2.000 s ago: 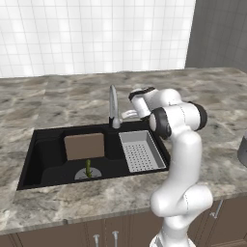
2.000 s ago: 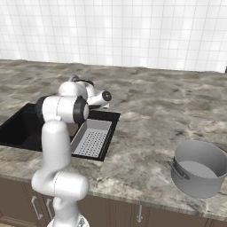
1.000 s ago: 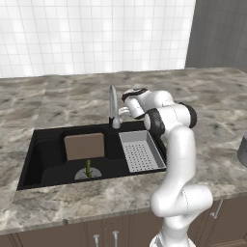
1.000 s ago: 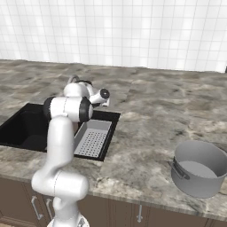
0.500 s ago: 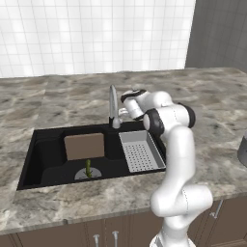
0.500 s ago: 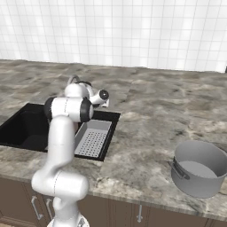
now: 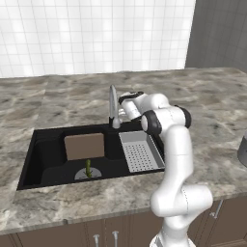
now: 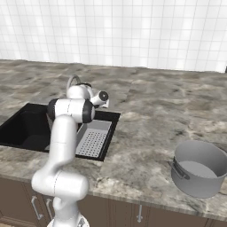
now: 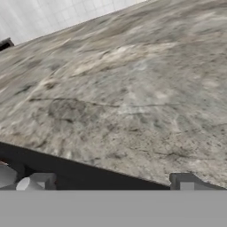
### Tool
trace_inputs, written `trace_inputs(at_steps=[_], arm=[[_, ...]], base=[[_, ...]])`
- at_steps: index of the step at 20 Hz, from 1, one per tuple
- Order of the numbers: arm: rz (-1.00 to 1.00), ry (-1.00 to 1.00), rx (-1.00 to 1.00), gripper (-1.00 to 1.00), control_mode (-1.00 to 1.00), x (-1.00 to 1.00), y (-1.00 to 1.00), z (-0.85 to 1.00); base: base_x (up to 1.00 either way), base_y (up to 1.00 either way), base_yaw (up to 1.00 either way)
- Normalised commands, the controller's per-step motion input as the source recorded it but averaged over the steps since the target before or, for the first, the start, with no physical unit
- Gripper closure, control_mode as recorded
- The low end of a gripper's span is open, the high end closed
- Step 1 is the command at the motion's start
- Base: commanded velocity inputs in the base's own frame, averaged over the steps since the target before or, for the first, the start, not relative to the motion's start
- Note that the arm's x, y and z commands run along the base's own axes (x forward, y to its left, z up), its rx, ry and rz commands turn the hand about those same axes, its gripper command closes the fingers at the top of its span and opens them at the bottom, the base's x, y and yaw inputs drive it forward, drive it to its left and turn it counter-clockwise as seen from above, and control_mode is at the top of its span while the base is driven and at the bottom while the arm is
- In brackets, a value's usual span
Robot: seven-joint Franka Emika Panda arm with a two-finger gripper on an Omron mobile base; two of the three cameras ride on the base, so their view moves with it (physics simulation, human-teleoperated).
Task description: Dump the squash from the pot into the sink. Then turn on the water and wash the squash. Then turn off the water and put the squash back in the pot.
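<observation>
So over the last couple of seconds the white arm has pulled in a bit tighter toward the tap: the elbow sat further right and now the wrist is tucked close beside the curved grey metal faucet [image 7: 113, 107] at the back of the black rectangular recessed sink [image 7: 48, 144]. The pincer [image 7: 126, 103] is spread wide with nothing in it, just beside the faucet stem. My read: dumping is done and it's lining up to turn the water on.

The small yellow-green squash [image 7: 89, 168] is lying on the round grey drain in the sink's bottom, just in front of a brown rectangular board [image 7: 84, 146] leaning at the back wall. The grey brushed-metal stockpot [image 8: 199, 168] is parked well apart on the marbled stone surface [image 8: 150, 111], near its front edge on the right.

Room-wise: a grey perforated strainer tray [image 7: 141, 151] takes the sink's right part, right under the arm, so that side is tight. Left basin is open. The surface behind the faucet up to the white tiled wall [image 7: 96, 34] is bare, plenty of swing room there.
</observation>
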Motion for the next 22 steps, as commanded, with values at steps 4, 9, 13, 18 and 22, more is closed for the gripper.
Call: trace_inputs(at_steps=[4,9,13,18,22], arm=[[-0.05,0.00,0.00,-1.00,-1.00,0.39,0.05,-0.12],[-0.05,0.01,0.00,1.00,-1.00,0.32,0.01,-0.16],[-0.05,0.04,0.00,1.00,-1.00,0.36,0.00,-0.19],[-0.05,0.02,0.00,1.00,-1.00,0.15,-0.15,-0.12],[-0.04,0.02,0.00,1.00,-1.00,0.05,-0.30,-0.02]], base=[[0.00,0.00,0.00],[0.00,0.00,0.00],[0.00,0.00,0.00],[0.00,0.00,0.00],[0.00,0.00,0.00]])
